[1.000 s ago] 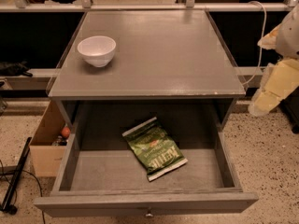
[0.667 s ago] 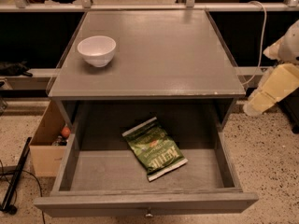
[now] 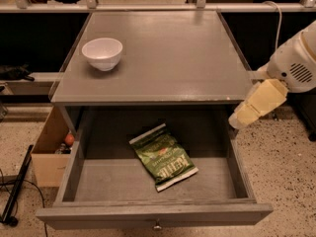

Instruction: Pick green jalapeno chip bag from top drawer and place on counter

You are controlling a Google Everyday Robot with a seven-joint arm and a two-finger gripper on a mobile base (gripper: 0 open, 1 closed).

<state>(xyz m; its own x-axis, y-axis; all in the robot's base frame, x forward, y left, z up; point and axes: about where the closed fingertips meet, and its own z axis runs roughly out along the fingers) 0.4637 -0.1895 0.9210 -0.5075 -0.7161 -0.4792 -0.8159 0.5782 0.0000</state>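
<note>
Standing on a speckled terrazzo floor (image 3: 289,162), the grey desk (image 3: 173,58) has a flat matte top with worn pale edges, and a metal rail (image 3: 148,6) runs along behind it. A white bowl (image 3: 102,53) sits upright near the top's left edge. To the left, on the floor, is an open tan cardboard box (image 3: 49,152) with something small and orange-red (image 3: 69,139) inside, and a black pole (image 3: 17,184) lies beside it.

The drawer (image 3: 207,216) is pulled well out, a small metal knob (image 3: 157,226) centred on its front. Flat on its bottom, a little right of the middle and turned at an angle, lies the bag (image 3: 164,157). It is crinkly and green with pale sealed strips at both ends and touches none of the drawer's walls. Light lettering near its lower end looks like "Kettle"; the smaller print above it is too fine to read.

The hand (image 3: 239,118), pale yellow on a white arm (image 3: 296,68), hangs at the desk's front right corner, just above the drawer's right wall and well apart from the bag. It holds nothing, and it is wide open.
</note>
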